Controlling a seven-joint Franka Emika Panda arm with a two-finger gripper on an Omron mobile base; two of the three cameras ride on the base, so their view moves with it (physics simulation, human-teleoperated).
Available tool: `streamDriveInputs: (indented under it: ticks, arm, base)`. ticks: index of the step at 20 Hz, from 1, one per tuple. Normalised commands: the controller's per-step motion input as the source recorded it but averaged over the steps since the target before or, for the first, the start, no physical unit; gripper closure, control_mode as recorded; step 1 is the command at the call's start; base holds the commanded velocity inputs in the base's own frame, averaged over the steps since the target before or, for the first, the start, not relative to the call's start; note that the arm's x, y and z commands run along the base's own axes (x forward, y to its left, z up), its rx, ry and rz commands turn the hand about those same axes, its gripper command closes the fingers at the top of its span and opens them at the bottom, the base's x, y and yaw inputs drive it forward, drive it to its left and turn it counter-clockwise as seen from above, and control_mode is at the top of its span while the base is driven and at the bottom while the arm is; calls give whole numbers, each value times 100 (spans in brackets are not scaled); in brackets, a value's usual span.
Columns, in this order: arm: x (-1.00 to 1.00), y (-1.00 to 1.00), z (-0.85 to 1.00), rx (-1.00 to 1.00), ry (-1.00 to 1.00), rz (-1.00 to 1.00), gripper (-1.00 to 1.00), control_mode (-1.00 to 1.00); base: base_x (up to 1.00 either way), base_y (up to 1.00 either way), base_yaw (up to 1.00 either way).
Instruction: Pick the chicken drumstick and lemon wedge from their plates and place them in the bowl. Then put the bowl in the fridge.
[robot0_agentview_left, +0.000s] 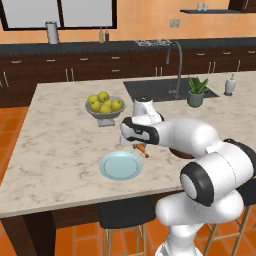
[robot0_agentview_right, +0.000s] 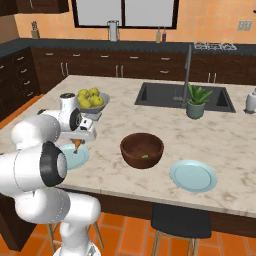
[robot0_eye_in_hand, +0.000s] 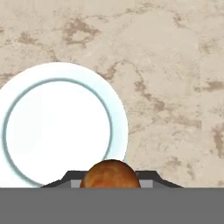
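Observation:
My gripper (robot0_agentview_left: 140, 145) is shut on the orange-brown chicken drumstick (robot0_agentview_left: 143, 149), which hangs just above the counter at the right rim of an empty pale-blue plate (robot0_agentview_left: 120, 166). From the hand camera the drumstick (robot0_eye_in_hand: 110, 175) sits between the fingertips, with that plate (robot0_eye_in_hand: 57, 124) below and to the left. On the other side, the drumstick (robot0_agentview_right: 77, 145) hangs from the gripper (robot0_agentview_right: 78, 141) over the left plate (robot0_agentview_right: 80, 159). The brown bowl (robot0_agentview_right: 133, 154) stands to the right with a small green lemon wedge (robot0_agentview_right: 145, 156) inside. A second plate (robot0_agentview_right: 193, 175) lies empty. The fridge is out of view.
A grey footed fruit bowl (robot0_agentview_left: 105, 116) with several yellow-green fruits stands behind the gripper. Farther back are the sink (robot0_agentview_left: 150, 89) with its tall faucet (robot0_agentview_left: 177, 65), a potted plant (robot0_agentview_left: 196, 92) and a soap bottle (robot0_agentview_left: 230, 85). Stools (robot0_agentview_left: 125, 214) sit under the counter's near edge.

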Motion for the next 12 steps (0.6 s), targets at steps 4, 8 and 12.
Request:
streamDriveInputs:
  ticks: [4,8,12]
  arm:
    - [4,-99,64,0,12,-21,100,-100]
    - [13,-100,43,0,12,-19,100,-100]
    - [14,-100,26,0,12,-15,100,-100]
  base:
    - [0,0,0]
    - [0,0,0]
    - [0,0,0]
